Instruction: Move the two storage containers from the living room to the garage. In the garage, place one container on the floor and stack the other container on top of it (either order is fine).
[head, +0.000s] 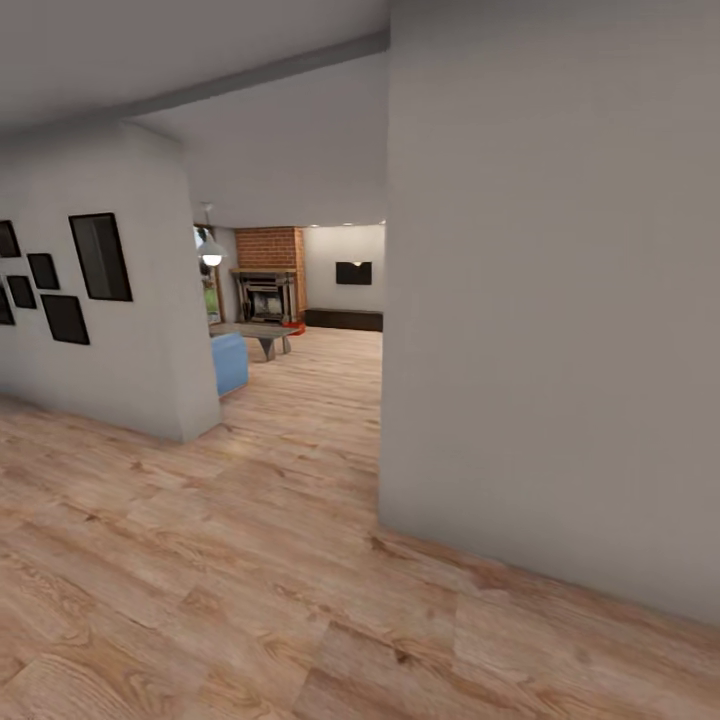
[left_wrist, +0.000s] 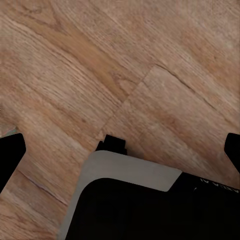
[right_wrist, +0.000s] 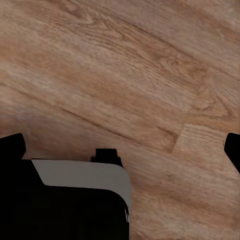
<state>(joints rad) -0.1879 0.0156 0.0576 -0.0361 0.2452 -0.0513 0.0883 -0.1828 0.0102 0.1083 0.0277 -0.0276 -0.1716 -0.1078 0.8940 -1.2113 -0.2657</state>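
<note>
The head view is looking down a hallway of wood floor (head: 250, 590) toward the living room (head: 300, 300), where a brick chimney (head: 270, 247) is rising left of a black TV (head: 353, 272); a red container is faintly discernible there. The left gripper (left_wrist: 122, 150) is hanging wide open and empty over planks, its fingertips (left_wrist: 10, 155) showing at the frame edges. The right gripper (right_wrist: 122, 150) is likewise gaping, empty, over floorboards.

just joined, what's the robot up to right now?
In transit, handling nothing. The head view looks along a light wood-plank floor between pale grey walls toward a room with a red brick chimney and a wall-mounted black TV. Both wrist views look down at bare planks, with dark fingertips wide apart and nothing between them. No orange-red bins picked up yet.
</note>
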